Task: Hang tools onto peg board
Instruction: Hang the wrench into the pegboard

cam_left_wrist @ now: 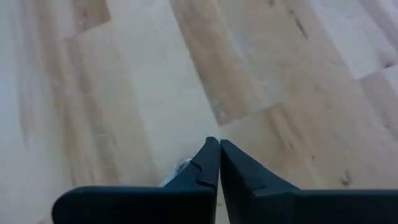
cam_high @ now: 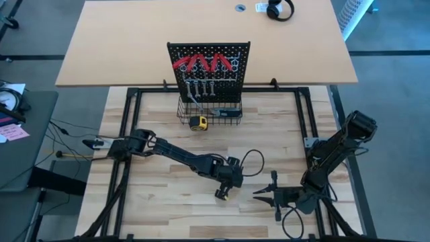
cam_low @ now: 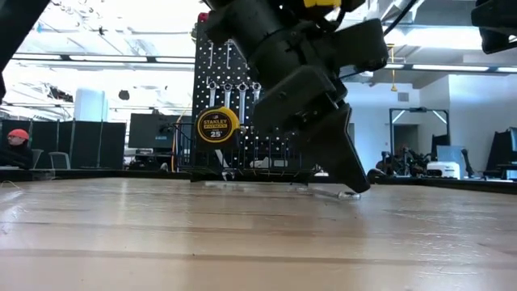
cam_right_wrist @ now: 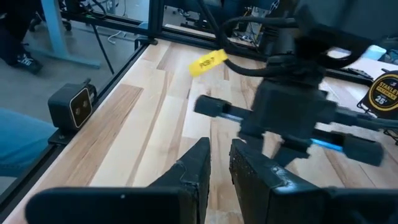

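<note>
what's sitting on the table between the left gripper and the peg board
Nothing; the yellow tape measure hangs at the front of the peg board's basket; bare table up from the left gripper, per the high view.

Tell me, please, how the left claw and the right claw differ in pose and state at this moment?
The left claw points down with its tips at the table, fingers shut together; the right claw lies level above the table, fingers slightly apart. The left sits mid-table, the right nearer the right edge. Neither visibly holds a tool.
</note>
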`<action>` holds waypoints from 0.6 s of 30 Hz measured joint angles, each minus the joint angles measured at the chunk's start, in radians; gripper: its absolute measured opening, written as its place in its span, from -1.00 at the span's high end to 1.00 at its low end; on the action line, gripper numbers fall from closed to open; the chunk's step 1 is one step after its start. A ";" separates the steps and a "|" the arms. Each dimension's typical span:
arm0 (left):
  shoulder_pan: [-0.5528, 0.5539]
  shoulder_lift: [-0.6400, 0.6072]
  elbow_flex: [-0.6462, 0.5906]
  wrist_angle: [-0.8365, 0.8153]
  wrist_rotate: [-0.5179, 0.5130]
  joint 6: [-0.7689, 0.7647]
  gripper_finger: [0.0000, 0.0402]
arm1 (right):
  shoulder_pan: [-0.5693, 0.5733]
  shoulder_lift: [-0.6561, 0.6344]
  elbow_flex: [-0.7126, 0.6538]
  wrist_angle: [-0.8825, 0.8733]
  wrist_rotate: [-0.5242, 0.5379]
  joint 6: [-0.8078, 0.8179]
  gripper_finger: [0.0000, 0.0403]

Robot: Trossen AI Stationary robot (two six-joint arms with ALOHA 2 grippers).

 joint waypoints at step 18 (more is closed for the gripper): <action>-0.043 -0.023 0.008 -0.033 -0.157 -0.036 1.00 | -0.001 0.000 0.000 -0.001 0.000 0.000 0.63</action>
